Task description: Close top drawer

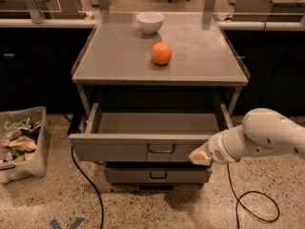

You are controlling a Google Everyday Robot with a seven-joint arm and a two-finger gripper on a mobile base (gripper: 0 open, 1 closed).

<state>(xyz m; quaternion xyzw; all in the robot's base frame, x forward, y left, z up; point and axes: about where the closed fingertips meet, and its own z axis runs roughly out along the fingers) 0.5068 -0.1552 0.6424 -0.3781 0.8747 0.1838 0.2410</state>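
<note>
The top drawer (119, 149) is a wide, shallow grey metal drawer pulled well out of the cart, and its inside looks empty. Its flat front panel has a small dark loop handle (161, 149) at the centre. My gripper (200, 155) is at the end of the white arm (267, 135), which comes in from the right. It sits against the right end of the drawer's front panel, right of the handle.
A lower drawer front (155, 174) with a like handle sits under the open one. On the cart top (119, 56) are an orange (161, 53) and a white bowl (150, 22). A bin of rubbish (21, 142) stands at left. Cables (88, 175) run on the floor.
</note>
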